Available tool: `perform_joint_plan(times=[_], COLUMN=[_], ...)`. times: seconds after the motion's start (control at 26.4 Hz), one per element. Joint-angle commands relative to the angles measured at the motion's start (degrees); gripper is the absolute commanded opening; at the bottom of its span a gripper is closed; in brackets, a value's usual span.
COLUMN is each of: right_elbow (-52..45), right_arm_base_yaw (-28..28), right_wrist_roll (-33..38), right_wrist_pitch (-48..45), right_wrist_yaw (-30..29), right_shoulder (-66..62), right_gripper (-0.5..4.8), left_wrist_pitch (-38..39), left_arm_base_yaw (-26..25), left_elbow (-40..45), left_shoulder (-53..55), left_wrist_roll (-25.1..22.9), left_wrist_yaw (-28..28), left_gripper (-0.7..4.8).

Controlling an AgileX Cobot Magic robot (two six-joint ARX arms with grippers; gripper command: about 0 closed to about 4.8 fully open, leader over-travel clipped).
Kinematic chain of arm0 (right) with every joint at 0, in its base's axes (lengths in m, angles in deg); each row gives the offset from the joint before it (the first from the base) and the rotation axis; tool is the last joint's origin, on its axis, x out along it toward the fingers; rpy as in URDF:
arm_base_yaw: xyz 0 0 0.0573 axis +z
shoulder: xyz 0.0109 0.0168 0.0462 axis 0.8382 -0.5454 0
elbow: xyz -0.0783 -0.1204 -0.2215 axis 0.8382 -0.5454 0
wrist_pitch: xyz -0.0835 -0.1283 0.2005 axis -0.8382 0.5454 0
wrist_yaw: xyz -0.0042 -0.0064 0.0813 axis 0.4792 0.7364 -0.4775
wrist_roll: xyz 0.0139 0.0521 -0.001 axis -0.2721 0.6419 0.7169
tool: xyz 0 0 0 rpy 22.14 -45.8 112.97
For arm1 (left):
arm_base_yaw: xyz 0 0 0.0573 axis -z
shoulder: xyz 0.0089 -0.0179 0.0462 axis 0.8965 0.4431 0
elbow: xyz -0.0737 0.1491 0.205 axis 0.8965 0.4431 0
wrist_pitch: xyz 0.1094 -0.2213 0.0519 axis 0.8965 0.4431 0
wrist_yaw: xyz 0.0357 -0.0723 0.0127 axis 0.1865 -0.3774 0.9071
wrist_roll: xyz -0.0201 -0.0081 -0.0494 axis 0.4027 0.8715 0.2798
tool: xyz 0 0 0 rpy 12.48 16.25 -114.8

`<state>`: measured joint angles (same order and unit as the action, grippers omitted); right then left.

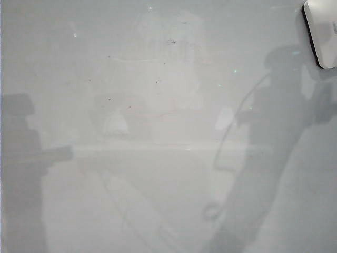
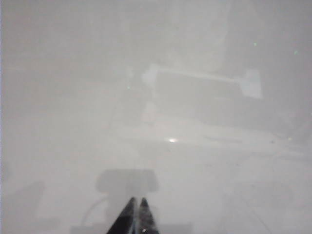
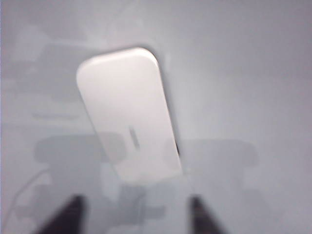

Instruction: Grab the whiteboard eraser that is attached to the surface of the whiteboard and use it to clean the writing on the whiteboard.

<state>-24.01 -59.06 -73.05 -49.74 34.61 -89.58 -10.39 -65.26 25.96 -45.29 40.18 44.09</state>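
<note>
The whiteboard (image 1: 158,158) fills my exterior view, pale and smudged, with only arm shadows crossing it; I can make out no red writing there, just faint specks near the middle. The whiteboard eraser (image 1: 322,29) sits on the board at its upper right corner in that view, partly cut off by the frame edge, dark felt showing along one side.

My right wrist view gives what the exterior cannot: the eraser (image 3: 129,114) whole, lying flat on the board, tilted, blurred. The right tool (image 3: 134,214) hangs just short of it, its two dark fingers (image 3: 70,217) spread wide apart and gripping nothing, the eraser's near end between them but clear of both.

My left wrist view shows only bare board (image 2: 219,185) and reflections. The left tool (image 2: 135,217) points straight at it, fingers pressed together, empty, well away from the eraser.
</note>
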Motion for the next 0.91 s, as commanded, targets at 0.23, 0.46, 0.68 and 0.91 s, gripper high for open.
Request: perform_joint_plan(times=[0.23, 0.46, 0.68, 0.91], right_elbow=[-1.11, -10.51, -19.23, -24.63], right_arm_base_yaw=[0.07, 0.07, 0.07, 0.07], right_wrist_roll=[10.64, 12.11, 12.09, 12.09], right_wrist_pitch=[14.82, 13.7, 9.97, 9.31], right_wrist_yaw=[-7.04, -9.9, -10.34, -10.8], right_shoulder=[18.43, 26.18, 26.6, 26.6], right_gripper=[-0.06, -0.04, 0.0, 0.0], left_wrist_pitch=[-10.23, -12.7, -12.66, -12.68], left_arm_base_yaw=[0.02, 0.02, 0.04, 0.13], left_elbow=[9.01, 15.98, 19.15, 21.35], left_shoulder=[0.02, 0.02, 0.02, 0.0], left_wrist_roll=[-1.33, -1.07, -1.07, -1.11], left_wrist_yaw=[5.84, 6.45, 6.62, 3.74], left_gripper=[-0.05, -0.05, -0.05, -0.05])
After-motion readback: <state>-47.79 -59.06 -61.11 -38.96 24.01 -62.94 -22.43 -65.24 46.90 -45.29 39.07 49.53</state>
